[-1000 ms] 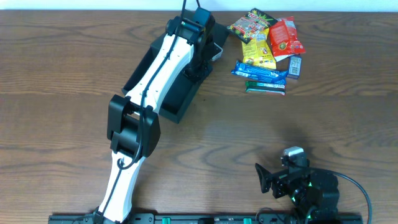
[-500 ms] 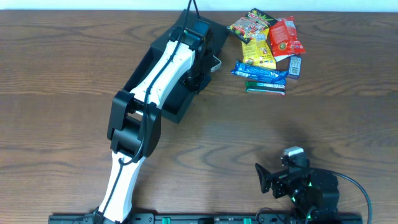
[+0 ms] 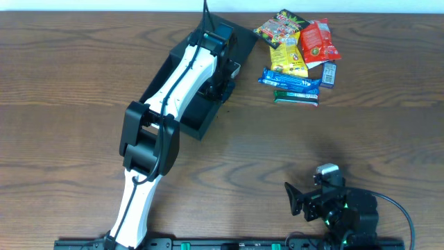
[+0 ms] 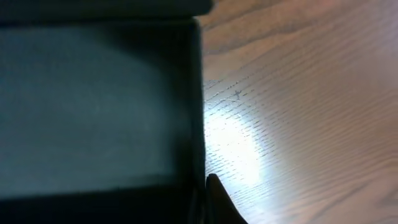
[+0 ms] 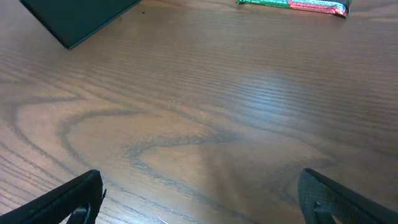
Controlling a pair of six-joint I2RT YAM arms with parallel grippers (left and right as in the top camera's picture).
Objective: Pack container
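The container (image 3: pixel 161 75) is a dark green-black open box lying at an angle at the back middle of the table, with its flap lid (image 3: pixel 241 36) at the far end. My left gripper (image 3: pixel 223 71) is at the box's right wall. In the left wrist view one finger (image 4: pixel 211 193) presses the outside of that wall and the box's inside (image 4: pixel 93 106) fills the left; the other finger is hidden in the dark. My right gripper (image 3: pixel 295 200) is open and empty, low at the front right, its fingers wide apart (image 5: pixel 199 193).
A pile of snack packets (image 3: pixel 298 48) lies to the right of the box, with a blue bar (image 3: pixel 290 80) and a green bar (image 3: pixel 296 98) nearest me. The green bar (image 5: pixel 292 4) and a box corner (image 5: pixel 81 15) show in the right wrist view.
My left gripper has slid a little toward me along the box's right wall. The right arm has not moved.
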